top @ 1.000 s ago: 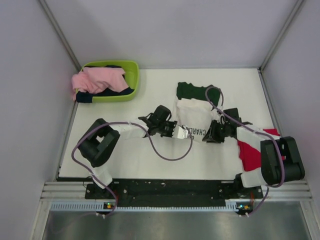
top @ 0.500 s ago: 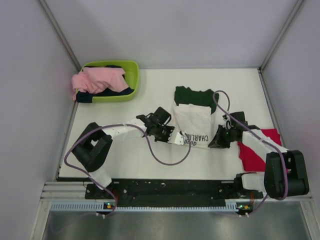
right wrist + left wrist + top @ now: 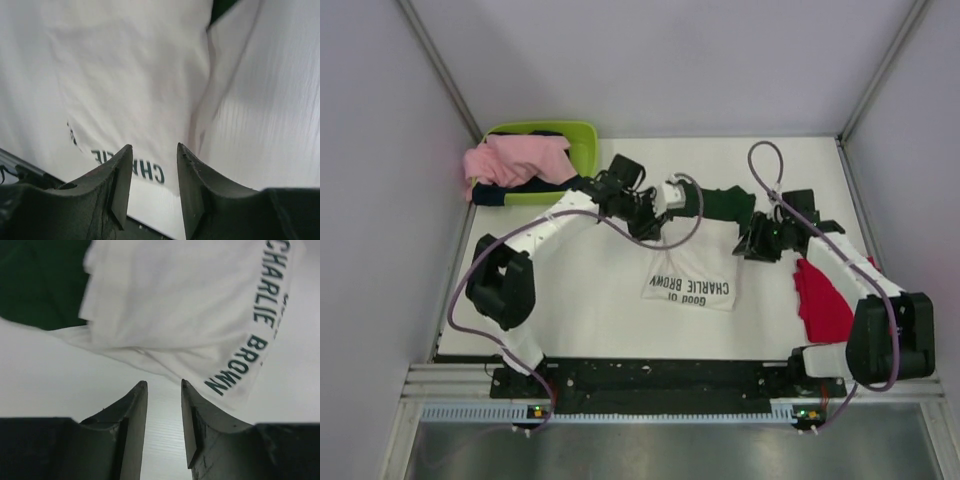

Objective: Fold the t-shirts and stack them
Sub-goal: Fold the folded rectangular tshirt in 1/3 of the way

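the white t-shirt (image 3: 692, 275) has just been released and is laid flat mid-counter (image 3: 580, 300), print up. jaws of the left gripper (image 3: 164, 385) and right gripper (image 3: 154, 147) are parted, empty. folding is judged unfinished; the red t-shirt (image 3: 820, 300) is left at the right.

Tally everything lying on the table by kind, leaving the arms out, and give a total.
Shirts on the table: 2 (white printed shirt, red shirt)
Baskets: 1 (green basket)
Cloths seen in the basket: 2 (pink cloth, dark cloth)
Total: 5
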You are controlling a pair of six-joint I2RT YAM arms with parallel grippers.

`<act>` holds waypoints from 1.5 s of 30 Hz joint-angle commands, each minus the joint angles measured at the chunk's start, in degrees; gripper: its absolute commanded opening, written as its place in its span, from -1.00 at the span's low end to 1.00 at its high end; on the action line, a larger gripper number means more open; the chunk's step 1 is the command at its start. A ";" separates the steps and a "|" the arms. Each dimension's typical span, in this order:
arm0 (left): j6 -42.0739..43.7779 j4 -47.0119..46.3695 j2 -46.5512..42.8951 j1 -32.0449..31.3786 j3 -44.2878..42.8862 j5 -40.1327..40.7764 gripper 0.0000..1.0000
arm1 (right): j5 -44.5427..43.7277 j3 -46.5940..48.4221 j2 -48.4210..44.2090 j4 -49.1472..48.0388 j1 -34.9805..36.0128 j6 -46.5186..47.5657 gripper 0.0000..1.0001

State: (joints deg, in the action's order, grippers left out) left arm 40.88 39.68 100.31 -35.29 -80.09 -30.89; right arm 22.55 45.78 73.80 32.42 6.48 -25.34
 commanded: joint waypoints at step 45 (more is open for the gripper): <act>-14.68 -11.39 23.08 5.58 -24.93 -3.65 -0.34 | -5.05 13.63 22.43 -19.42 -5.78 10.14 -1.00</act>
State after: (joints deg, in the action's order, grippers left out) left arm 26.02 24.53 121.47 -29.87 -102.98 -34.41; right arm 18.00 57.80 93.43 14.52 1.17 -16.05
